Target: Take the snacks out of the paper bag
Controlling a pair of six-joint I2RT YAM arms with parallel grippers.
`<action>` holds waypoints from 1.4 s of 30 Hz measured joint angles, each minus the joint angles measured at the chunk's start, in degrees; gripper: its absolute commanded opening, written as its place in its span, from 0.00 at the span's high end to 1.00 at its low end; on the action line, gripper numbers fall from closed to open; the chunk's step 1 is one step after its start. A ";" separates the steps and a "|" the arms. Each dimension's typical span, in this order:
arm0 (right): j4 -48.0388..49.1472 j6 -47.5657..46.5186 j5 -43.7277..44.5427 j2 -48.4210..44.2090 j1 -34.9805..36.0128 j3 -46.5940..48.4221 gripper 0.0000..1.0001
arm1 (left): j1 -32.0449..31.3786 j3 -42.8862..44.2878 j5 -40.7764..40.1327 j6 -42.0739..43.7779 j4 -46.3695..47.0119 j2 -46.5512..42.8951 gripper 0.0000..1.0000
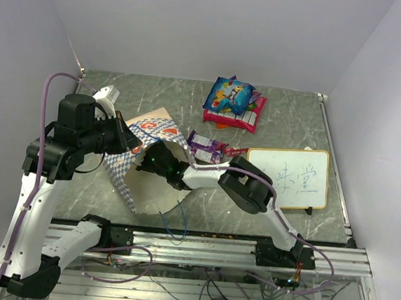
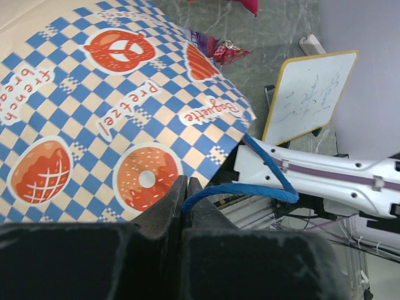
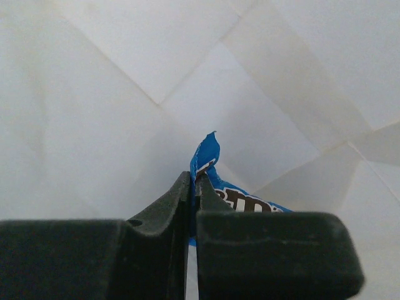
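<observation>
The paper bag lies on its side at the left of the table, mouth toward the right arm; its checkered, pastry-printed side fills the left wrist view. My left gripper is shut on the bag's blue string handle and holds the bag's edge up. My right gripper is deep inside the bag, against its white paper walls, shut on the corner of a blue snack packet. Out on the table lie a blue packet on a red-and-white one, and a purple packet.
A white framed writing board lies at the right, also seen in the left wrist view. The right arm's white forearm runs just under the bag's mouth. Grey walls close in the table at left, back and right.
</observation>
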 measured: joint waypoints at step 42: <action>-15.08 7.85 -36.70 -25.46 0.57 -15.65 1.00 | 0.00 3.89 -5.88 -14.36 11.26 4.90 0.93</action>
